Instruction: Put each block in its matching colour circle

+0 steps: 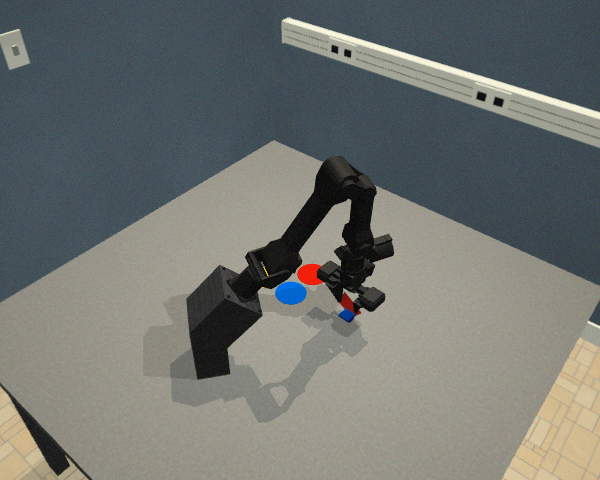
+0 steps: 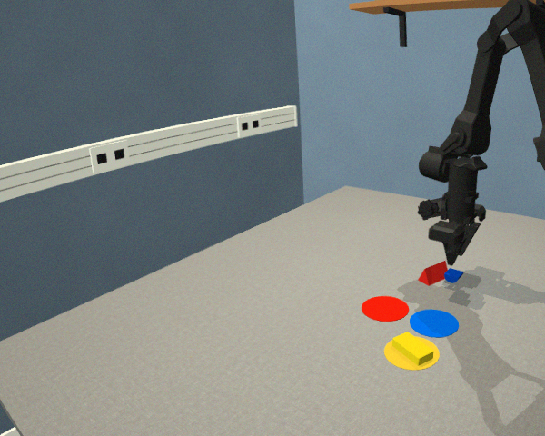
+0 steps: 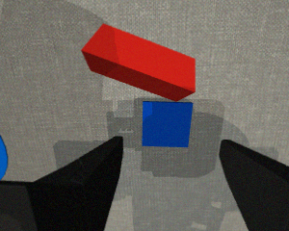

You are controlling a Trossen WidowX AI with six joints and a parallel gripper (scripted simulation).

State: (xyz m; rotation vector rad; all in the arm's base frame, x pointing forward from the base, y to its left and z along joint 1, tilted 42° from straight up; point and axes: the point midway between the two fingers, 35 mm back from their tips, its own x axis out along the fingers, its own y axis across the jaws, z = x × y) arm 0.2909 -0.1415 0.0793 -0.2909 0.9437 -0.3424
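Gripper (image 3: 169,156): fingers spread, holding nothing, poised above the blue block (image 3: 167,124).
Blue block: on the table (image 2: 227,295), touching the red block (image 3: 140,63), outside the blue circle (image 2: 433,322).
Hidden: yellow circle (image 2: 400,359) blocked in top view.
Writing: none legible.

A grey tabletop (image 1: 150,250) is seen, with dark blue walls behind it. A long white rail (image 1: 430,75) with pairs of small black sockets is fixed on the wall above the far edge of the tabletop. A white light switch (image 1: 15,49) is mounted on the wall well to the left of the rail. In the exterior view, a wooden shelf (image 2: 422,5) on a black bracket (image 2: 401,24) is placed high on the lighter blue wall, right of the rail. A beige tiled floor (image 1: 560,430) is visible below the tabletop.
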